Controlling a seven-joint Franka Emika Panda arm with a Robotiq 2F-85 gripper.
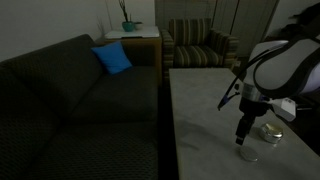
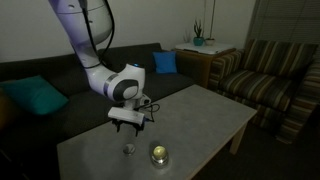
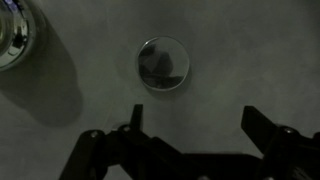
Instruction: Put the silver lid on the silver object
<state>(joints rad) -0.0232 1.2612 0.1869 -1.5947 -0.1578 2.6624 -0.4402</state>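
Observation:
The silver lid [image 3: 163, 63] is a flat round disc lying on the pale table. It also shows in both exterior views [image 1: 248, 153] [image 2: 129, 150]. The silver object [image 3: 15, 35] is a short shiny tin, cut off at the top left corner of the wrist view; it stands beside the lid in both exterior views [image 1: 268, 131] [image 2: 158, 154]. My gripper [image 3: 195, 120] is open and empty, and hovers just above the lid [image 1: 243, 138] [image 2: 128, 124]. The lid lies just beyond my fingertips, apart from them.
The pale table [image 1: 200, 110] [image 2: 200, 115] has a dark couch [image 1: 80, 90] alongside with a blue pillow [image 1: 112, 58]. A striped armchair [image 1: 200, 45] [image 2: 265, 75] and a side table with a plant [image 1: 130, 28] stand beyond.

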